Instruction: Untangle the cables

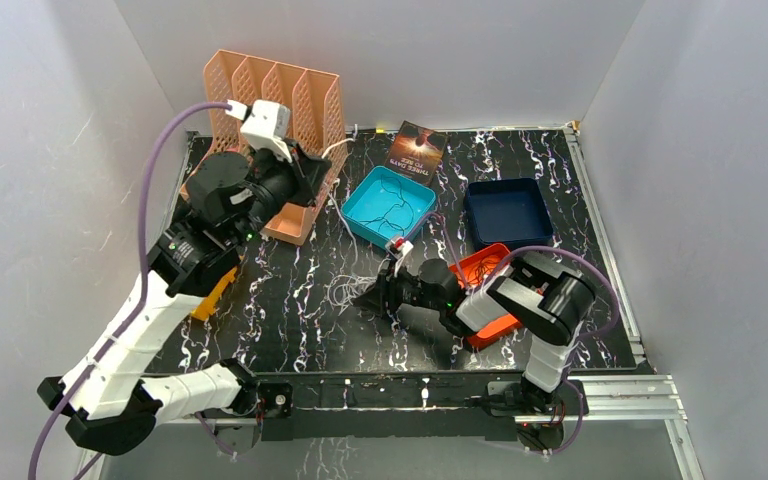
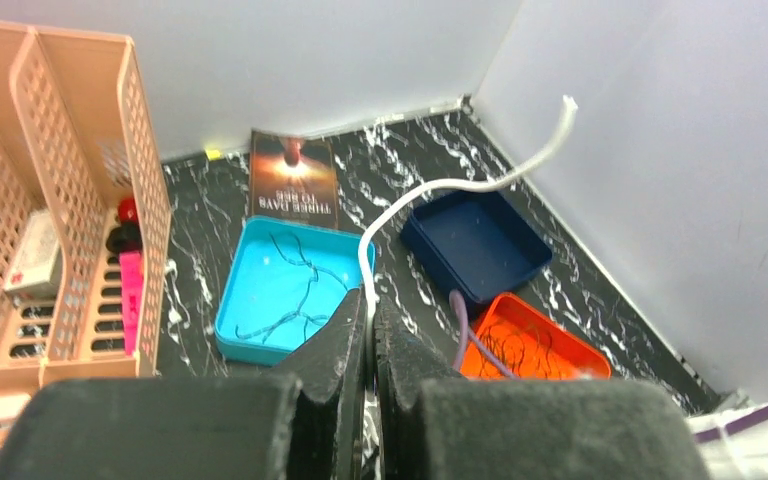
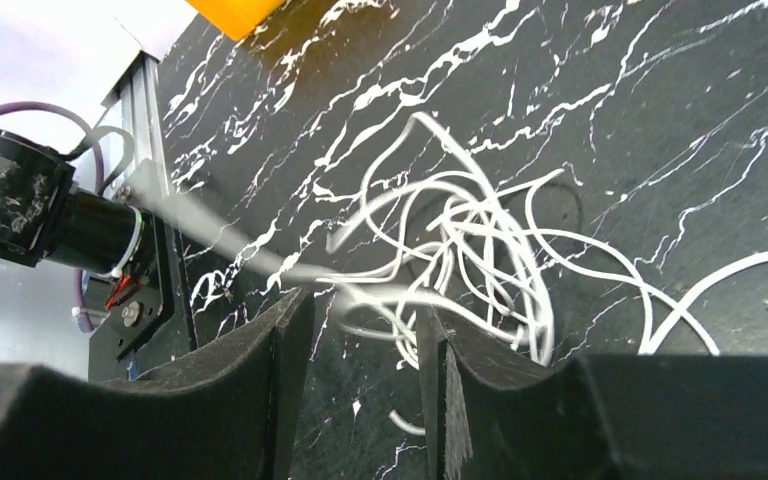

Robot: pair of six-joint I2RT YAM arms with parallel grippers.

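A tangle of thin white cable [image 3: 460, 250] lies on the black marble table, and it also shows in the top view [image 1: 345, 290]. My right gripper [image 3: 365, 320] is low at the tangle's edge with its jaws open and strands lying between and just past them; in the top view it [image 1: 372, 294] sits right of the tangle. My left gripper [image 2: 368, 310] is shut on a white cable [image 2: 430, 190] that curves up and away to the right. In the top view it [image 1: 315, 168] is raised beside the peach organizer.
A peach file organizer [image 1: 290, 100] stands at the back left. A teal tray [image 1: 390, 205] holds dark thin cables, a navy tray [image 1: 507, 212] is beside it, and an orange tray [image 1: 480, 275] with dark cables lies under my right arm. A book [image 1: 417, 152] lies at the back. A yellow object [image 1: 215, 292] lies on the left.
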